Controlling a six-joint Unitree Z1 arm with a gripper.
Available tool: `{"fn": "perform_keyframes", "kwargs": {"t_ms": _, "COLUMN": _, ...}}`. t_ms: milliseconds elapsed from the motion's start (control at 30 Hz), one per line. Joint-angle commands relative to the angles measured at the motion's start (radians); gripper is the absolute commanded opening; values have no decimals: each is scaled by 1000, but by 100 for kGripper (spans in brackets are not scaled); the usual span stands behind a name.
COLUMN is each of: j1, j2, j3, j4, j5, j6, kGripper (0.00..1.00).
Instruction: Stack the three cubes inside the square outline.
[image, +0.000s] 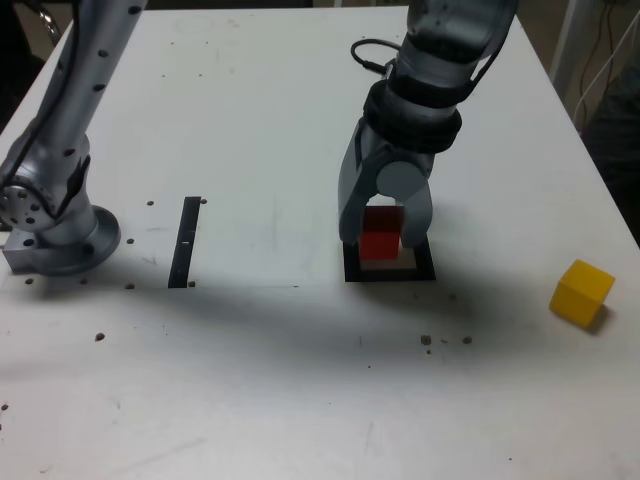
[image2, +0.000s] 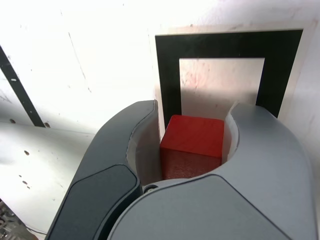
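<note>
Now the gripper (image: 381, 240), pointing down, clamps the red cube (image2: 192, 145) over the square outline (image2: 167, 75).

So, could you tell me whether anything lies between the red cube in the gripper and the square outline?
Nothing visible does. The gripper holds the red cube right over the square outline, whose white centre is bare; the yellow cube sits well off to the exterior view's right.

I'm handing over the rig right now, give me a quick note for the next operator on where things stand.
Gripper: shut on the red cube, held over the square outline; whether it rests on the surface cannot be told.
Yellow cube: loose on the table, off to the exterior view's right of the outline.
Green cube: not in either view.
Done: red cube picked and brought to the outline.
Left: release red, then stack the other two.
</note>
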Motion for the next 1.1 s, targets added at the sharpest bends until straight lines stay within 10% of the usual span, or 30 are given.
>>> {"fn": "perform_keyframes", "kwargs": {"t_ms": 0, "j1": 4, "j2": 9, "j3": -3, "j4": -4, "j5": 1, "j6": 4, "kGripper": 25}}
{"fn": "perform_keyframes", "kwargs": {"t_ms": 367, "j1": 18, "j2": 32, "j3": -1, "j4": -35, "j5": 1, "j6": 24, "kGripper": 27}}
{"fn": "perform_keyframes", "kwargs": {"t_ms": 633, "j1": 30, "j2": 39, "j3": 13, "j4": -58, "j5": 1, "j6": 52, "kGripper": 98}}
{"fn": "perform_keyframes", "kwargs": {"t_ms": 1067, "j1": 36, "j2": 19, "j3": 32, "j4": -63, "j5": 7, "j6": 55, "kGripper": 100}}
